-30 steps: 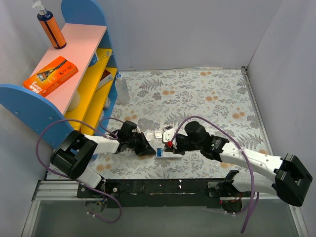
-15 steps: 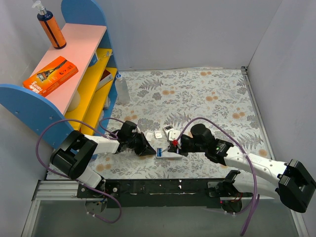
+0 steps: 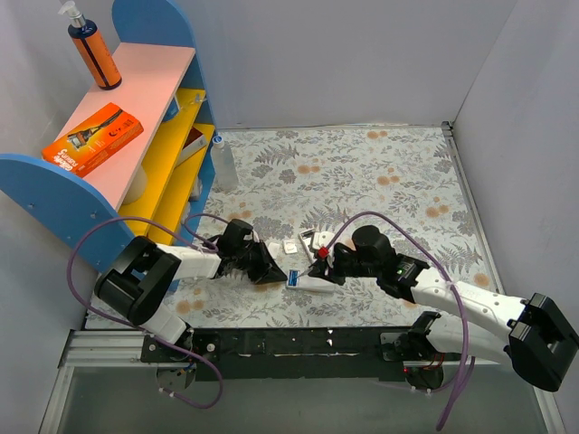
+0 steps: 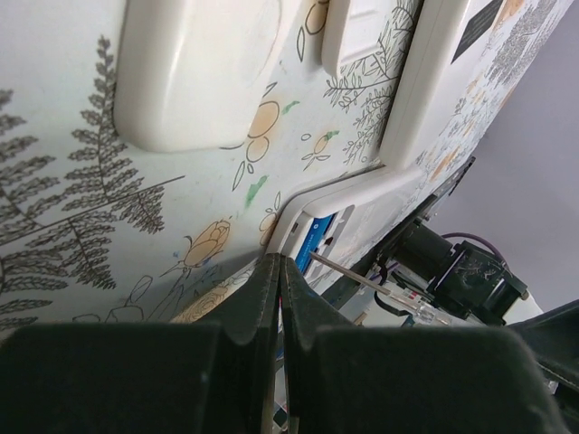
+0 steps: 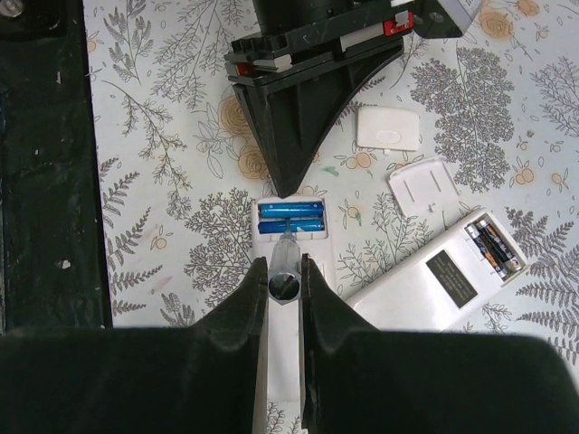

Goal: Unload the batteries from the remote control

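Right gripper (image 5: 285,268) pinches a thin-tipped tool (image 5: 287,242) over the blue batteries (image 5: 289,217) in the remote control (image 5: 331,237); left gripper (image 4: 278,264), jaws shut empty, meets its end

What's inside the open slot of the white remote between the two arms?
Two blue batteries, side by side. The right fingers and their metal rod hide much of the remote.

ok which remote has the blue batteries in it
The remote under the right gripper and its screwdriver, at the tip of the left gripper, holds blue batteries; the other remote beside it has dark cells.
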`<move>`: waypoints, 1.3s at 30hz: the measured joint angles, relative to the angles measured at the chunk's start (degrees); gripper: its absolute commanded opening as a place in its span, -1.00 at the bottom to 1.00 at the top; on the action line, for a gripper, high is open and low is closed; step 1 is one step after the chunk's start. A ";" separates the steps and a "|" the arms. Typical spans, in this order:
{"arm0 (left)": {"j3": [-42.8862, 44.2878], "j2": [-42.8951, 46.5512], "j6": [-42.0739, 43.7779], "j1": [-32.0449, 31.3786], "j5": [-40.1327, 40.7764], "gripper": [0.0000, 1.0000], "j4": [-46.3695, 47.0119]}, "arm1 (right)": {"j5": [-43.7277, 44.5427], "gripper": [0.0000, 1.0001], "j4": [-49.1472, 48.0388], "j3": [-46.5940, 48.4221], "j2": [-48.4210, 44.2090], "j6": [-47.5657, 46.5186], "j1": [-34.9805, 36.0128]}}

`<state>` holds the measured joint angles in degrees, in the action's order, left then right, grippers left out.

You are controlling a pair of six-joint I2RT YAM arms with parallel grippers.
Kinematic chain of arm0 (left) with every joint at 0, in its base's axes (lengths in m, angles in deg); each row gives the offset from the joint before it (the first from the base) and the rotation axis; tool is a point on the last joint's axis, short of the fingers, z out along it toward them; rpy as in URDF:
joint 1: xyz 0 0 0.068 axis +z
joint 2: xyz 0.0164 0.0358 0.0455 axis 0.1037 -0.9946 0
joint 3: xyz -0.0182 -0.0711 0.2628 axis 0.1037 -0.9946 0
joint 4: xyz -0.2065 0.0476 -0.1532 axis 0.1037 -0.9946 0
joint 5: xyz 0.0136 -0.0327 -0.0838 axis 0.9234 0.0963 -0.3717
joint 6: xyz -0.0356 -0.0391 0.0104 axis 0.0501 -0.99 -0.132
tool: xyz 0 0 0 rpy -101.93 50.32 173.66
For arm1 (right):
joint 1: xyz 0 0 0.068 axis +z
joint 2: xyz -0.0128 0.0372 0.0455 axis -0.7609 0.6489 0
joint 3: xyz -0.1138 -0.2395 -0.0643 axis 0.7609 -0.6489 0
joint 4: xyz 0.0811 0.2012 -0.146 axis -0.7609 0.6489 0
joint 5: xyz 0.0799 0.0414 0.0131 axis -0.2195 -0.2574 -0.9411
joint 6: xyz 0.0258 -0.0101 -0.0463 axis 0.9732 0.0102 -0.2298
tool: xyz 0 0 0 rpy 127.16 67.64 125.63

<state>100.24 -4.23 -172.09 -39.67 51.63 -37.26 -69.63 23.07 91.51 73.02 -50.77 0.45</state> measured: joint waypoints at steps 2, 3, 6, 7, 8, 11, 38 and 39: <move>0.79 -0.57 0.33 -0.02 0.00 -1.00 -0.46 | 0.31 -0.97 -0.28 -0.04 0.00 1.25 -0.07; 1.16 -0.85 0.39 -0.02 -0.04 -1.00 -0.70 | 0.42 -0.97 -0.42 -0.09 0.00 1.84 -0.13; 1.97 -1.36 0.76 -0.04 -0.02 -1.00 -1.29 | 1.09 -0.97 -1.73 -0.74 -0.17 4.22 -0.22; 2.10 -1.40 0.85 -0.07 -0.02 -1.00 -1.46 | 1.31 -0.97 -2.21 -1.07 -0.37 4.87 -0.24; 2.21 -1.44 0.98 -0.07 0.02 -1.00 -1.57 | 1.60 -0.97 -2.73 -1.46 -0.57 5.75 -0.24; 2.45 -1.60 1.25 -0.09 0.04 -1.00 -1.73 | 2.84 -0.97 -4.44 -2.71 -1.33 7.87 0.17; 3.56 -3.13 1.46 -0.11 0.24 -1.00 -1.07 | 19.89 -0.97 -10.19 -12.15 -10.97 18.16 9.05; 3.56 -3.13 1.38 -0.11 0.24 -1.00 -1.07 | 20.22 -0.97 -10.19 -12.33 -11.23 18.34 9.25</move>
<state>103.81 -7.35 -170.71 -39.78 51.87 -38.33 -49.41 12.89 79.18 61.79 -32.44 9.70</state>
